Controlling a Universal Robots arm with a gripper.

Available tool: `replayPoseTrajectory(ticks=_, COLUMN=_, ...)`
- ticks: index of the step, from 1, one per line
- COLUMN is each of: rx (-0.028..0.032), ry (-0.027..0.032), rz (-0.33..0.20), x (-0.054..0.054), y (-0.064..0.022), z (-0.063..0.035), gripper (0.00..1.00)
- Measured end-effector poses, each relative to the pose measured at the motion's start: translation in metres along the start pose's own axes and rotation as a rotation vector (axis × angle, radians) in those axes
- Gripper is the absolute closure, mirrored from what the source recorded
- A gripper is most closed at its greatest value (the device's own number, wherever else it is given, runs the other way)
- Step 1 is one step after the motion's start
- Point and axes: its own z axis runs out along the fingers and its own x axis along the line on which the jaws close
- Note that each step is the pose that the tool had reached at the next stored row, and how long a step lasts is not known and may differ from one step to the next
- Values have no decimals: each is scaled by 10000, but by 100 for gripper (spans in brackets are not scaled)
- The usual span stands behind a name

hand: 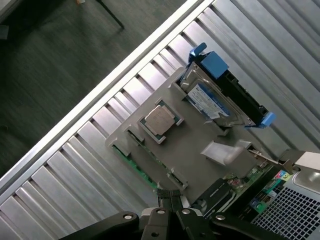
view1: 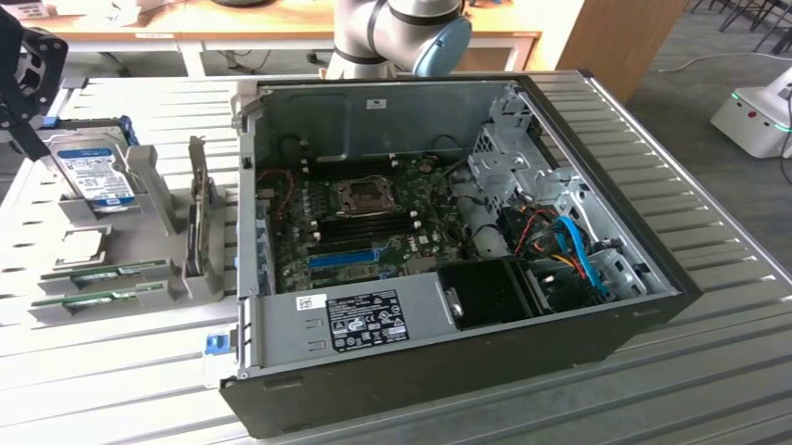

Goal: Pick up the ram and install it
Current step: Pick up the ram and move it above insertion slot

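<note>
Over on the gray holder point(hand: 197, 157) beside the open case point(view1: 594, 345), the ram point(view1: 106, 274) sits slotted, untouched. Above it the gripper point(hand: 170, 196) hovers, fingers pinched together, empty. Looks like pre-pick approach; grabbing 1 stick needs them spread across its thin edge.

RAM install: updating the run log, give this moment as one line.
tool: shut, empty | RAM: in gray holder, untouched | computer case: open

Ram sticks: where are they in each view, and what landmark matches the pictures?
Exterior view: ram sticks lie in the gray holder's slots at the exterior view's left, camera-side of the hard drive.
Wrist view: ram sticks in the holder's edge slots, across the CPU chip from the hard drive.
Shared landmark: the blue-labelled hard drive.
</note>
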Motion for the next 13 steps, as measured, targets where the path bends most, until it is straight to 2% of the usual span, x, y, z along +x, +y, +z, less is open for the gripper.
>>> replayPoseTrajectory(ticks=13, rx=-21, ry=52, rz=-1166, x=0, y=0, z=1, gripper=89)
